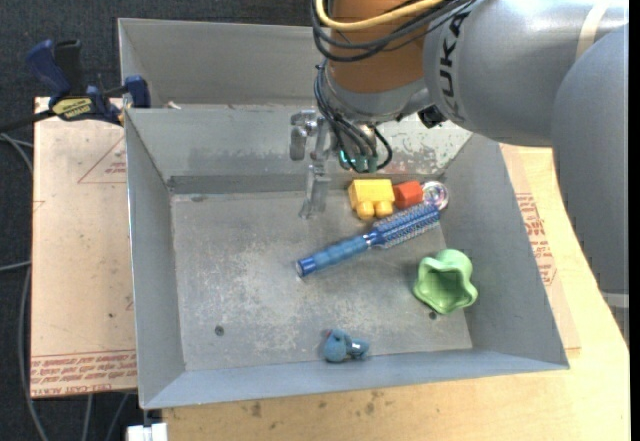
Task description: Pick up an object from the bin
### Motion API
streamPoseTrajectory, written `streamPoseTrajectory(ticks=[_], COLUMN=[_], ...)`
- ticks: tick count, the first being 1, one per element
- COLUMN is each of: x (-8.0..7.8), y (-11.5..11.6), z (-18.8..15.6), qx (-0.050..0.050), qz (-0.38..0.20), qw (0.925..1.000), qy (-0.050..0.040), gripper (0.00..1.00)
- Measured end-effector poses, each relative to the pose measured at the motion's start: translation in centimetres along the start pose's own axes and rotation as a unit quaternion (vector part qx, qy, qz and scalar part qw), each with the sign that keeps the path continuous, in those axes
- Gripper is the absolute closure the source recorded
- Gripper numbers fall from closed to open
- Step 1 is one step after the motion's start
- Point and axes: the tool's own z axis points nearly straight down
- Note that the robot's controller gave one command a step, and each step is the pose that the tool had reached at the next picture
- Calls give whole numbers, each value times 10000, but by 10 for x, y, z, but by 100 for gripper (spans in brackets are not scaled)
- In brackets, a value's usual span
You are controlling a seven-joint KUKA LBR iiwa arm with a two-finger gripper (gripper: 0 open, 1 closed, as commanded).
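My gripper [314,191] hangs over the back middle of the bin, its tip close to the floor where the floor meets the back wall. Nothing shows in it. Just to its right lies a yellow toy block [371,197], with a small orange block [408,194] against that block's right side. A blue brush [366,240] lies slantwise in front of the blocks. Its bristled head points up right and its handle end lies below the gripper.
A green, wavy-rimmed soft cup [445,281] lies at the right of the bin floor. A small blue-grey thing [343,346] rests near the front wall. The arm with its orange cover and cables hangs over the bin's back right.
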Motion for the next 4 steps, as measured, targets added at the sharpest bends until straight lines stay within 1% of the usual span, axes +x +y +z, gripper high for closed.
streamPoseTrajectory(ticks=[1, 2, 3, 4], x=[7, 87, 83, 154], y=[-57, -60, -60, -25], z=[41, 146, 140, -32], qx=[13, 3, -2, -4], qz=[166, -392, -388, -554], qw=[9999, 9992, 9992, 9984], qy=[-14, 19, -34, -68], gripper=[0, 0, 100, 100])
